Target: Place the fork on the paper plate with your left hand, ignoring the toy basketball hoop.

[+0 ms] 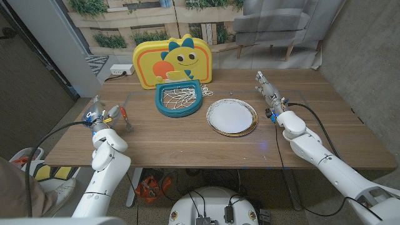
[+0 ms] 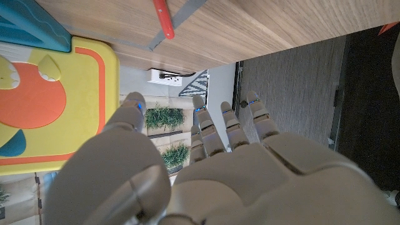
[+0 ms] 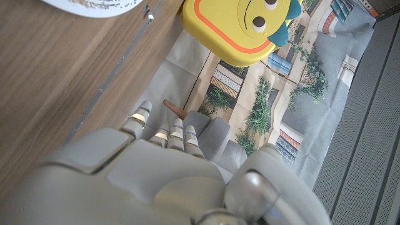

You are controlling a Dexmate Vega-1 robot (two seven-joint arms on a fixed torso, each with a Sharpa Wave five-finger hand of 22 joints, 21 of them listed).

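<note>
A fork [image 1: 126, 119] with a red handle lies on the wooden table at the left. My left hand [image 1: 98, 116] stands just to its left, fingers apart and holding nothing. In the left wrist view the fork [image 2: 165, 19] lies on the wood beyond my left hand [image 2: 206, 169], a gap away from the fingertips. The white paper plate [image 1: 232, 116] with a gold rim sits right of centre. My right hand [image 1: 269, 92] stands beside the plate's right edge, fingers stretched out and empty. The plate's edge [image 3: 94, 5] shows past my right hand [image 3: 169, 175].
The toy basketball hoop [image 1: 179, 100], teal with a white net, stands between fork and plate under its yellow dinosaur backboard [image 1: 174, 58]. A power strip [image 1: 120, 70] lies on the table's back left corner. A grey sofa is printed on the backdrop at the back right.
</note>
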